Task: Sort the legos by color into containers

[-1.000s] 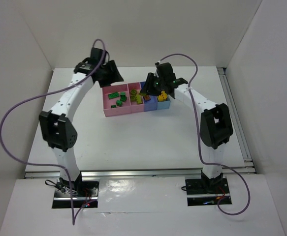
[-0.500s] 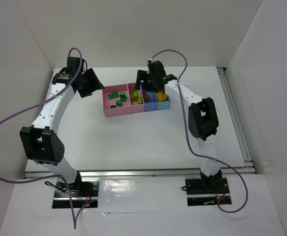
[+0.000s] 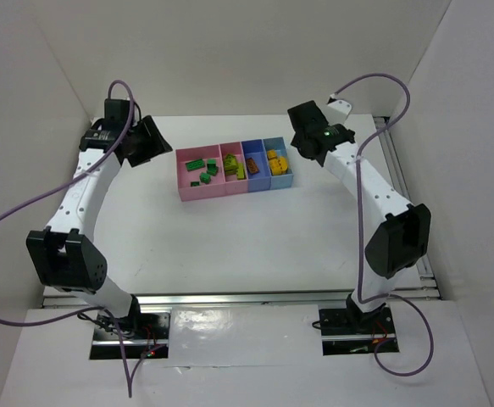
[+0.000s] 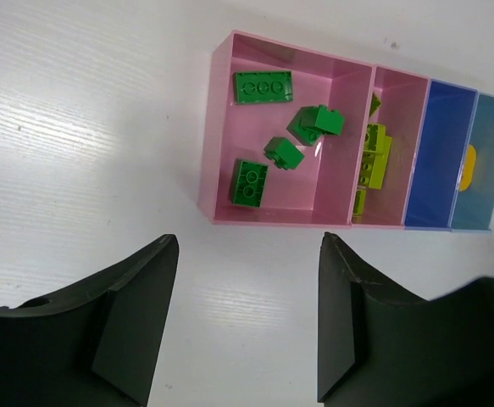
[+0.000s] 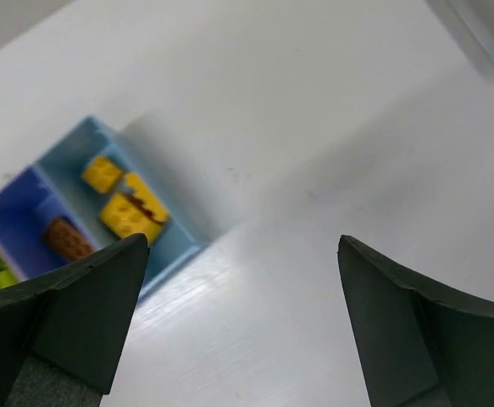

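The left fingers (image 4: 136, 297) stand spread and empty above the worktop (image 3: 255, 237), just left of the containers (image 3: 197, 193). The right fingers (image 5: 399, 314), likewise released and holding nothing, hang off the row's right end. The legos lie in the joined bins toward the far side: dark green bricks (image 4: 263, 86) in the wide pink bin (image 4: 221, 127), lime bricks (image 4: 374, 153) in the narrow pink bin (image 4: 399, 93), an orange-brown brick (image 5: 66, 239) in the blue-purple bin (image 4: 437, 153), and yellow bricks (image 5: 130, 216) in the light blue bin (image 4: 492, 144).

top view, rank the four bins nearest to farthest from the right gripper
1. light blue bin, right end, beside the right gripper
2. blue-purple bin, next leftward
3. narrow pink bin, left of that
4. wide pink bin, far left end
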